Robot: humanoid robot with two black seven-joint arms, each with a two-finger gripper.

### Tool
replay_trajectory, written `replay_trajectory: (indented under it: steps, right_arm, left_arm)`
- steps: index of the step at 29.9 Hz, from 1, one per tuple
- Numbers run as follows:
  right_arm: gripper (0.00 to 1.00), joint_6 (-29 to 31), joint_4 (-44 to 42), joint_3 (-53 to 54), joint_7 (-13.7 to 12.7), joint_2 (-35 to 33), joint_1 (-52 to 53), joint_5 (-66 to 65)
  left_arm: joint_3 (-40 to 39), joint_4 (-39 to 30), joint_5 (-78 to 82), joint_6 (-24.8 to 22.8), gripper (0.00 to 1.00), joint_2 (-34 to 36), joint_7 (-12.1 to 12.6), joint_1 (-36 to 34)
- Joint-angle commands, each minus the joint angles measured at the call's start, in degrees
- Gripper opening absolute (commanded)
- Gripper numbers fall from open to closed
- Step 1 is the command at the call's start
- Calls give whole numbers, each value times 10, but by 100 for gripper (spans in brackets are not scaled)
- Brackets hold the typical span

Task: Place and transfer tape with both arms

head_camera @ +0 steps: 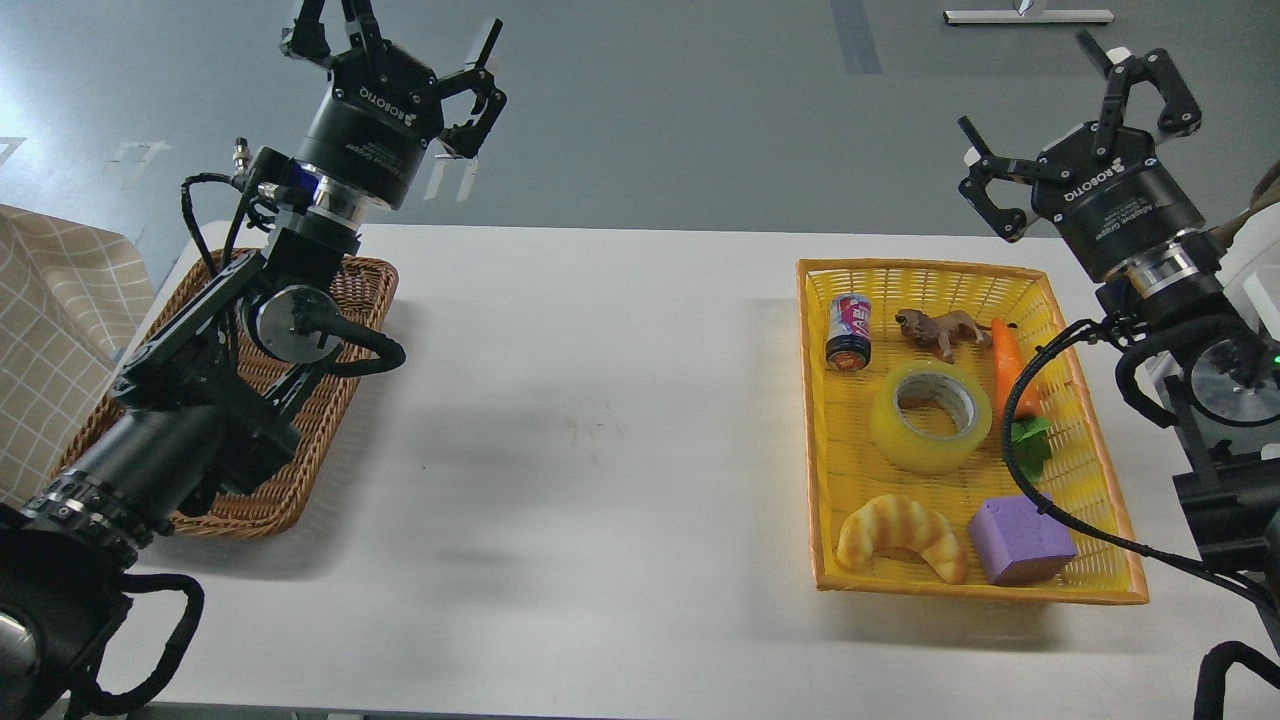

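Observation:
The tape [930, 416], a wide translucent yellow roll with a grey-white core, lies flat in the middle of the yellow basket [815, 420] on the right of the white table. My right gripper [1080, 125] is open and empty, raised above the basket's far right corner, well above and behind the tape. My left gripper [395, 55] is open and empty, raised high above the far end of the brown wicker basket [300, 470] on the left.
In the yellow basket around the tape lie a small can [848, 331], a toy lion [940, 329], a carrot [1012, 375], a croissant [900, 535] and a purple block [1018, 540]. A black cable [1040, 500] hangs over the basket's right side. Checked cloth [50, 330] at left.

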Motion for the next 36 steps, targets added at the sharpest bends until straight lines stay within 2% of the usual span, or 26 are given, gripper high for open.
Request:
replay_trajectory:
  steps: [1, 5, 13, 18, 26, 33, 36]
  right_arm:
    - [100, 0, 0, -1, -1, -23, 1, -23]
    - [100, 0, 1, -13, -1, -42, 4, -64]
    - [100, 0, 43, -69, 1, -149, 6, -131]
    - [100, 0, 104, -150, 0, -237, 14, -203]
    - [100, 0, 127, -217, 0, -331, 25, -343]
    - [100, 0, 127, -244, 4, -342, 60, -517]
    - [100, 0, 132, -245, -2, -339, 59, -586]
  left_arm:
    - [0, 0, 0, 0, 98, 4, 0, -1]
    - [0, 0, 1, 0, 98, 5, 1, -1]
    - [0, -1, 1, 0, 98, 5, 1, 0]
    - [0, -1, 1, 0, 98, 5, 2, -1]
    - [0, 0, 1, 0, 98, 5, 1, -1]
    - [0, -1, 1, 0, 98, 4, 0, -1]
    - [0, -1, 1, 0, 98, 3, 0, -1]
